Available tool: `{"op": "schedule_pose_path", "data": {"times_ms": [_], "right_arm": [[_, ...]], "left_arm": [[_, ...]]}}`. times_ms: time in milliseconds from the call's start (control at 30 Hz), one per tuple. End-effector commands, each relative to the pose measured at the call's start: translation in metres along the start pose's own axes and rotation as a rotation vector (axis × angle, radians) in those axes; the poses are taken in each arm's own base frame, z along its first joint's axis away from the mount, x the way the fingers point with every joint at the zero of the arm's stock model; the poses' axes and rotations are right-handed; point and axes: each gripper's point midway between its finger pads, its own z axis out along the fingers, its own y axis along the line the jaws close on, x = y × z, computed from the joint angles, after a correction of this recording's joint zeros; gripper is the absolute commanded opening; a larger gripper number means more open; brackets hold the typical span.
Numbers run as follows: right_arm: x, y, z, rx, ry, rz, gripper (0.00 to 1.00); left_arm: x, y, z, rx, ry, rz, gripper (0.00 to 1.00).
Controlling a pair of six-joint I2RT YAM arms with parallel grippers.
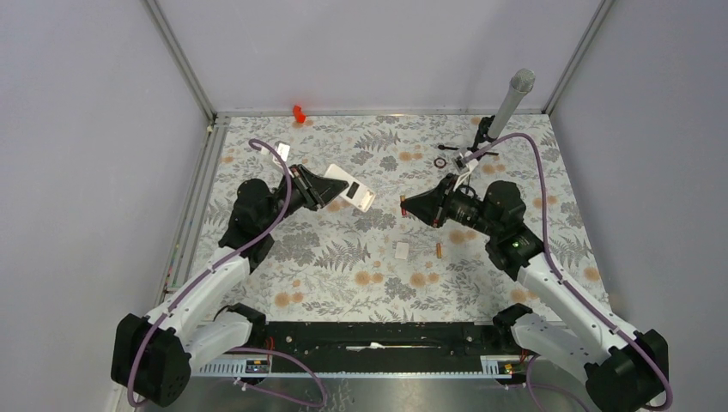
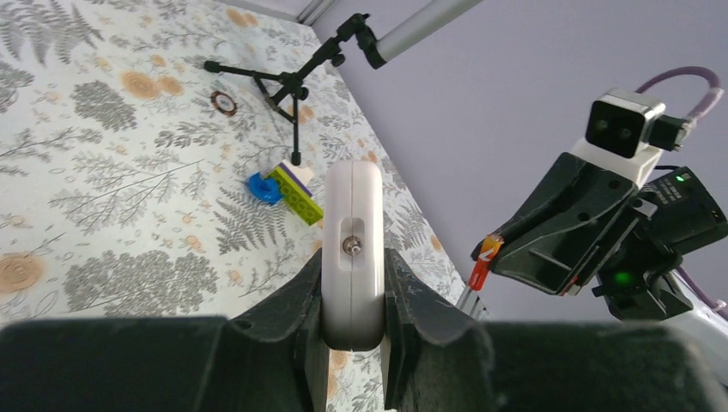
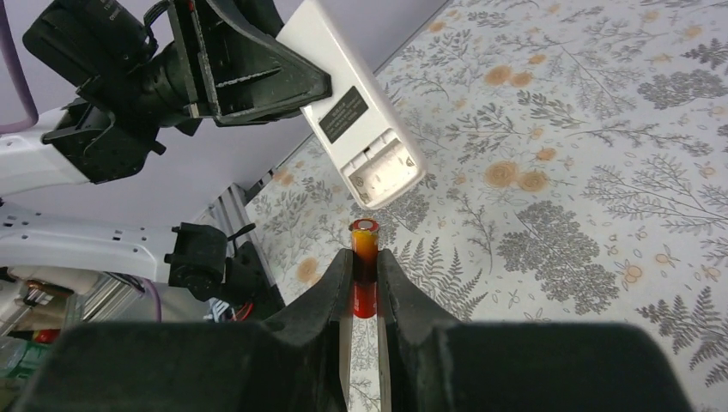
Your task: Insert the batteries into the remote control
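Observation:
My left gripper (image 1: pixel 331 187) is shut on the white remote control (image 1: pixel 360 197) and holds it above the table, its back turned towards the right arm. In the right wrist view the remote (image 3: pixel 343 103) shows its dark label and its open, empty battery compartment (image 3: pixel 384 174) at the lower end. In the left wrist view the remote (image 2: pixel 352 232) stands edge-on between the fingers (image 2: pixel 296 313). My right gripper (image 1: pixel 409 206) is shut on one orange-copper battery (image 3: pixel 364 262), a short way from the compartment. The second battery (image 1: pixel 438 251) lies on the table.
A small white square cover piece (image 1: pixel 402 250) lies next to the loose battery. A blue disc (image 2: pixel 264 187) and a yellow-green block (image 2: pixel 296 193) sit at the back right near a tripod with a grey tube (image 1: pixel 506 107). A dark ring (image 1: pixel 440 161) and a red object (image 1: pixel 299 112) lie further back.

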Motion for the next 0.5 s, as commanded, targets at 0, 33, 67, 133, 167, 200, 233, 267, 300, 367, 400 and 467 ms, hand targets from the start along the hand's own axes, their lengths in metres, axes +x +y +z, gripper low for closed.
{"op": "schedule_pose_path", "data": {"times_ms": [0,33,67,133,167,200,233,267,300,367,400,467], "right_arm": [[-0.019,0.028,0.005,-0.104,-0.036,-0.019,0.06],[-0.018,0.025,0.007,-0.082,-0.029,0.009,0.06],[-0.019,0.023,0.009,-0.058,-0.020,0.043,0.06],[-0.023,0.009,0.015,0.049,-0.012,0.148,0.06],[-0.022,0.001,0.016,0.108,-0.003,0.215,0.05],[-0.013,-0.012,0.017,0.204,0.031,0.314,0.05],[-0.009,-0.022,0.018,0.282,0.046,0.411,0.05],[0.003,-0.027,0.017,0.344,0.096,0.504,0.05],[0.007,-0.023,0.020,0.339,0.120,0.578,0.05],[0.015,-0.019,0.026,0.336,0.143,0.662,0.05],[0.016,-0.018,0.028,0.343,0.141,0.685,0.05],[0.018,-0.018,0.031,0.353,0.136,0.725,0.05]], "left_arm": [[-0.028,-0.036,0.002,0.106,-0.144,0.063,0.00],[-0.027,-0.037,0.003,0.106,-0.146,0.057,0.00],[-0.027,-0.037,0.004,0.103,-0.151,0.047,0.00],[-0.026,-0.034,0.007,0.077,-0.168,0.007,0.00],[-0.025,-0.030,0.008,0.057,-0.179,-0.019,0.00],[-0.026,-0.024,0.010,0.028,-0.197,-0.053,0.00],[-0.025,-0.017,0.012,0.000,-0.206,-0.091,0.00],[-0.022,-0.009,0.014,-0.032,-0.206,-0.133,0.00],[-0.020,-0.003,0.017,-0.054,-0.202,-0.164,0.00],[-0.014,0.006,0.024,-0.081,-0.180,-0.203,0.00],[-0.011,0.009,0.026,-0.092,-0.165,-0.213,0.00],[-0.006,0.013,0.030,-0.102,-0.147,-0.224,0.00]]}}
